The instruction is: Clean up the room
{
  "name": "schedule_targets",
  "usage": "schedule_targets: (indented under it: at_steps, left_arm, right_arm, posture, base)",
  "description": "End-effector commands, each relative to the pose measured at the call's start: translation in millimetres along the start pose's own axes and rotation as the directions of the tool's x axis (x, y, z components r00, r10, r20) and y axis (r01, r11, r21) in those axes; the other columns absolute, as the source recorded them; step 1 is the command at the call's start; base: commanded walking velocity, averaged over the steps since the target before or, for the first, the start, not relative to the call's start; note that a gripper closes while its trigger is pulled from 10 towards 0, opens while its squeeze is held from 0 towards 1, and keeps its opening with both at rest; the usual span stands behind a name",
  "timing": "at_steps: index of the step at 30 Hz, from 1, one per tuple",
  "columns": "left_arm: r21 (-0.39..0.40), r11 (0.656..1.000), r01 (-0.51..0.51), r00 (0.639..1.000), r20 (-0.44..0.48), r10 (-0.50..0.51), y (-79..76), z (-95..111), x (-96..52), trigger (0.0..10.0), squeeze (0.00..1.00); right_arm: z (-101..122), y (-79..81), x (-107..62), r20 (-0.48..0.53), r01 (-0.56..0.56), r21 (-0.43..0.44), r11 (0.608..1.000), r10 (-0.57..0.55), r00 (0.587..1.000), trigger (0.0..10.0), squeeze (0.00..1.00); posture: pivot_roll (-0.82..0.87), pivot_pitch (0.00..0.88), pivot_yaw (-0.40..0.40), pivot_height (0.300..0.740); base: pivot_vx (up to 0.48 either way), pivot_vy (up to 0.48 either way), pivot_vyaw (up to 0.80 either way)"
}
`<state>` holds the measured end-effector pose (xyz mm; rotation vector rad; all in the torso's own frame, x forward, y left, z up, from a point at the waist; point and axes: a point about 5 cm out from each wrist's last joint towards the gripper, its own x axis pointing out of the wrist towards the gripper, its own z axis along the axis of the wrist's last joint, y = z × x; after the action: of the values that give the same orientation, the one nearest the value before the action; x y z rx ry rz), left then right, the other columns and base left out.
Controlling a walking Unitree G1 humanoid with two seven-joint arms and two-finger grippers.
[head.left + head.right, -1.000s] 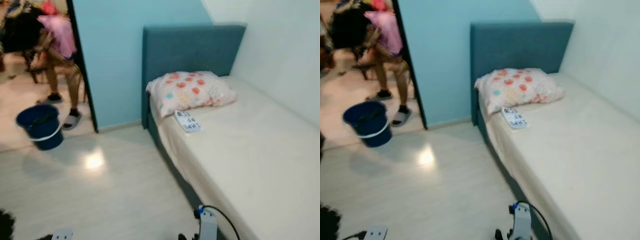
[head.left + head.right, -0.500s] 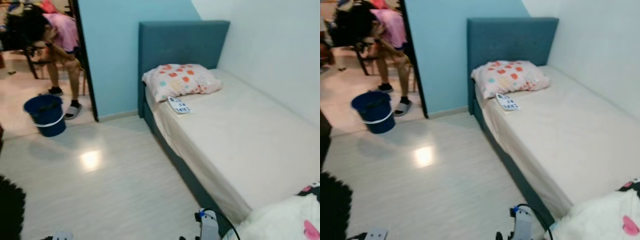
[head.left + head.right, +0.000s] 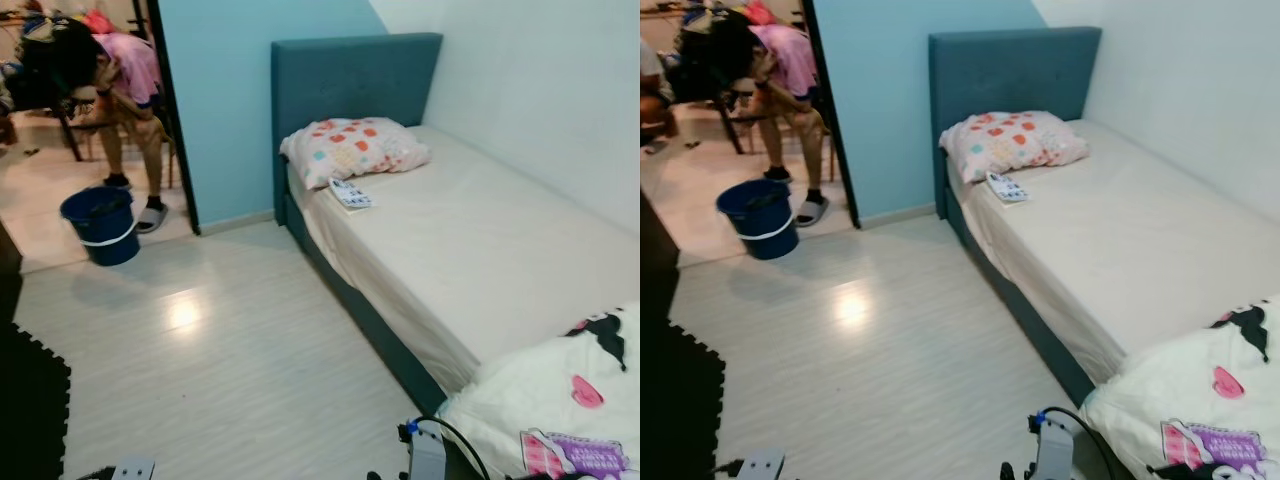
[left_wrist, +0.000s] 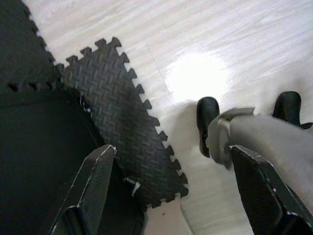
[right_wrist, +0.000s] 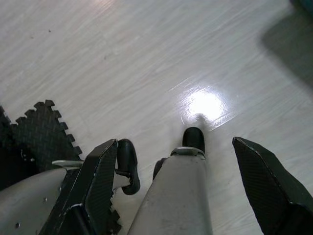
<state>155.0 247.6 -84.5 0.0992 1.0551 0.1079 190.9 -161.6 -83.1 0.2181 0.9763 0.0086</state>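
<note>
You are looking down into a bedroom with pale wood-plank flooring. A single bed with a teal upholstered headboard and a bare cream mattress runs along the white wall on your right.

At the head of the bed lies a white pillow with red, orange and blue spots. Just in front of it, touching its near edge, sits a small white printed card or booklet. At the foot of the bed, nearest you on the right, a rumpled white blanket with black, pink and purple cartoon prints hangs over the mattress corner.

Through the doorway on the far left, a person in a pink top sits bent forward on a chair. A dark blue plastic bucket with a white handle stands on the floor near that person's feet.

Black interlocking foam floor mats cover the floor at your left.

Both arms hang low beside the robot's legs. Your left hand has its fingers spread wide apart, empty, above the mat edge. Your right hand is likewise spread and empty, above bare floor. The blanket is the nearest bed item to the right hand, though still apart from it; the pillow and card are well away.
</note>
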Motion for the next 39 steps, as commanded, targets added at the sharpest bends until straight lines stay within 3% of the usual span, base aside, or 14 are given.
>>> schedule_targets:
  at_steps: [1, 21, 25, 39]
  left_arm:
    - [-0.017, 1.0, 0.008, 1.0, -0.012, -0.008, -3.8, -0.6, 0.6, 10.0, 0.0]
    - [-0.031, 0.999, -0.005, 1.0, -0.02, 0.004, -5.8, -1.0, 1.0, 10.0, 0.0]
    - [-0.008, 1.0, -0.01, 1.0, -0.027, 0.01, -4.6, -1.8, 0.8, 10.0, 0.0]
    - [0.006, 1.0, -0.018, 0.999, -0.037, 0.018, -2.9, -3.9, 0.4, 10.0, 0.0]
  right_arm:
    - [1.4, 0.1, 0.2, 0.003, -0.002, 0.002, 1.0, 0.002, 1.0, 10.0, 0.0]
    - [-0.3, -4.1, -0.7, -0.008, 0.011, -0.018, 1.0, -0.011, 1.0, 10.0, 0.0]
    - [-1.4, -4.4, -0.9, -0.01, 0.013, -0.024, 1.0, -0.013, 1.0, 10.0, 0.0]
    - [-5.2, -5.5, -1.6, -0.022, 0.013, -0.035, 0.999, -0.014, 1.0, 10.0, 0.0]
  posture:
    - [-0.02, 0.024, -0.04, 0.74]
    - [-0.03, 0.004, -0.032, 0.74]
    - [-0.05, 0.012, -0.027, 0.74]
    - [-0.05, 0.024, -0.027, 0.74]
  base:
    - [0.0, 0.0, 0.0]
    - [0.0, 0.0, 0.0]
    - [0.0, -0.48, 0.0]
    - [0.0, 0.0, 0.0]
